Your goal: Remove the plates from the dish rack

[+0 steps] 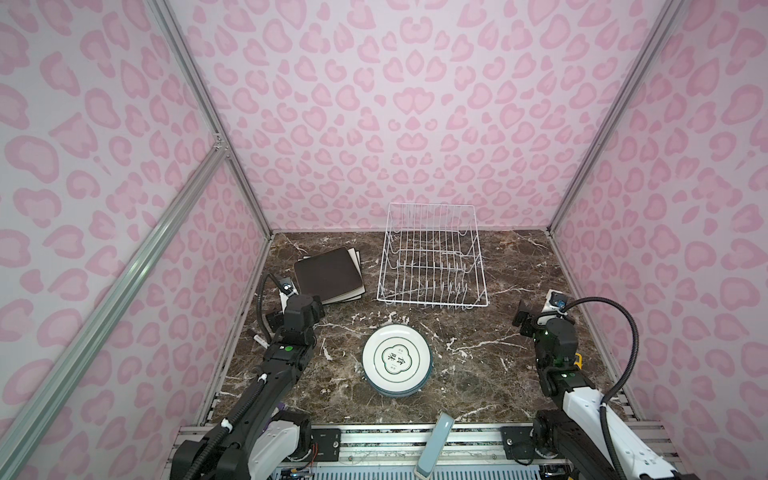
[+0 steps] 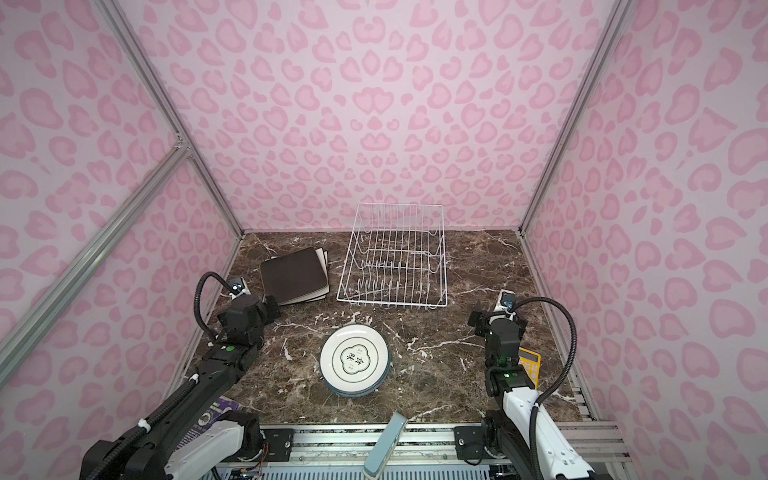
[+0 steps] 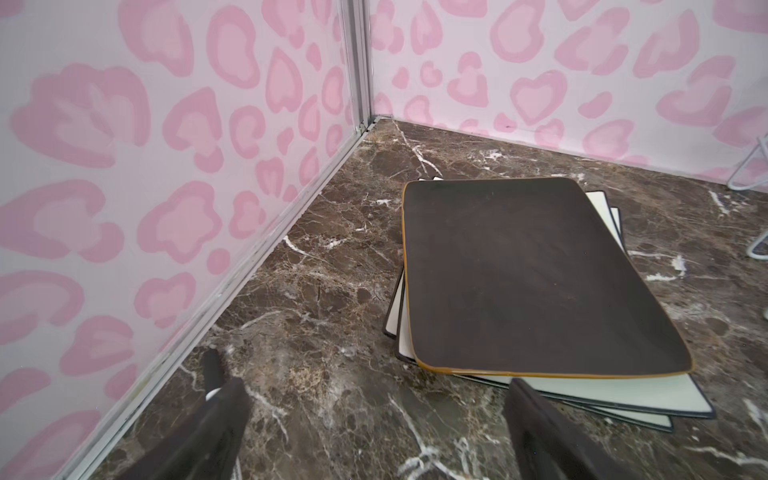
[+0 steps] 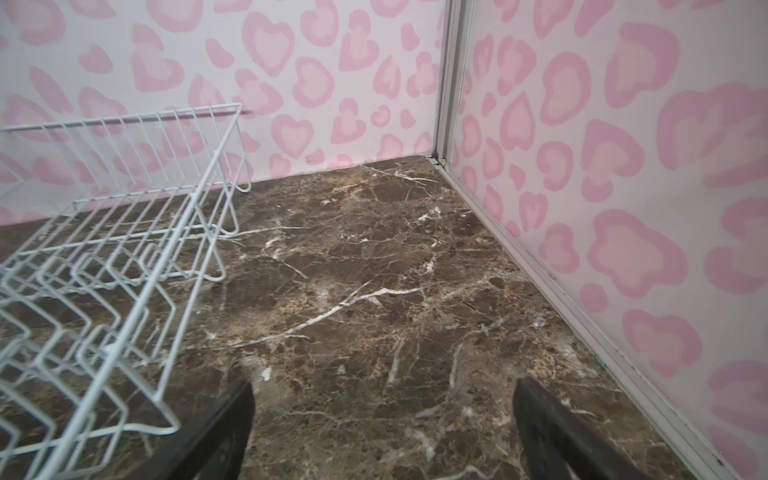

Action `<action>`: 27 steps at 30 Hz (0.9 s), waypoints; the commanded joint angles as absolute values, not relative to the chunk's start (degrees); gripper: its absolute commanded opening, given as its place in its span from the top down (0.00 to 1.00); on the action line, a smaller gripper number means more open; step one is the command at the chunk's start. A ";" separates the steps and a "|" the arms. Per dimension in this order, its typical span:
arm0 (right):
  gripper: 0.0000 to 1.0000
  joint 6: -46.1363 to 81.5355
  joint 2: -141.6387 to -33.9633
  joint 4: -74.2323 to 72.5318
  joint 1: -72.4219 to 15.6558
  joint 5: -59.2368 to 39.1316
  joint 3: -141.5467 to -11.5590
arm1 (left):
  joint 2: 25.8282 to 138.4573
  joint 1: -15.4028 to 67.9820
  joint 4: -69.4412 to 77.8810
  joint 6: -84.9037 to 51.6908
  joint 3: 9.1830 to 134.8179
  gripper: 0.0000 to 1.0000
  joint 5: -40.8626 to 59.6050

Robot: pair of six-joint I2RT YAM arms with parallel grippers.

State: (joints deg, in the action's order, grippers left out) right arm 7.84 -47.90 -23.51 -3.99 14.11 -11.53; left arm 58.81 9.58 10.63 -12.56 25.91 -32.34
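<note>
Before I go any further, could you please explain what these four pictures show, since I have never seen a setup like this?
It is a pair of robot arms working at a brown marble table with pink walls around it. Two pictures look down from two overhead cameras and show nearly the same view. The other two come from a camera on each wrist, looking out past the fingers. The left gripper and the right gripper are both open and hold nothing. At the back stands a white wire dish rack with no plates in it. To its left in both top views, a dark brown square plate lies on top of two cream square plates. In front of the rack sits a stack of round white plates with printed characters. So the unloading looks done.
</note>
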 commanded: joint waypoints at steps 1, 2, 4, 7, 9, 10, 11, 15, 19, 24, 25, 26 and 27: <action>0.02 6.05 -53.92 -37.97 -2.94 14.76 -10.45 | 63.51 9.08 29.27 -10.13 23.15 0.02 -33.52; 0.02 5.64 -56.35 -39.84 -2.81 14.44 -10.51 | 66.08 9.00 32.78 -8.92 22.91 0.02 -33.15; 0.02 4.45 -60.78 -44.26 -2.70 14.04 -10.31 | 70.82 8.80 37.68 -6.88 23.02 0.03 -32.86; 0.02 2.50 -67.24 -52.29 -2.40 13.87 -9.38 | 75.59 8.02 43.92 -4.29 21.77 0.03 -33.61; 0.01 2.58 -71.36 -57.09 -1.56 13.72 -8.97 | 76.93 6.74 50.63 -3.85 19.25 0.03 -30.93; 0.01 2.87 -72.57 -58.91 -1.29 13.40 -8.97 | 77.33 5.63 50.39 -4.81 19.16 0.03 -29.06; 0.01 3.58 -73.58 -59.42 -0.42 11.66 -9.51 | 78.32 4.69 51.47 -5.32 18.96 0.03 -27.69; 0.01 4.35 -78.97 -60.22 0.53 8.59 -11.94 | 81.01 3.52 54.69 -4.32 18.18 0.03 -21.14; 0.00 4.20 -88.23 -69.37 0.53 7.55 -11.99 | 84.83 2.29 60.14 -4.31 17.35 0.03 -18.17; 0.00 3.22 -87.67 -54.30 0.13 6.85 -19.45 | 84.33 1.10 57.57 -5.17 18.00 0.03 -16.51; 0.00 1.78 -88.95 -57.17 -0.99 8.24 -19.10 | 84.05 1.13 56.81 -5.33 18.11 0.03 -16.38; 0.00 1.50 -89.64 -59.31 -1.67 9.65 -18.65 | 84.24 1.09 57.09 -5.24 18.19 0.03 -16.46; 0.00 1.41 -89.92 -60.43 -1.76 9.93 -18.46 | 84.30 1.14 56.90 -5.25 18.26 0.03 -16.39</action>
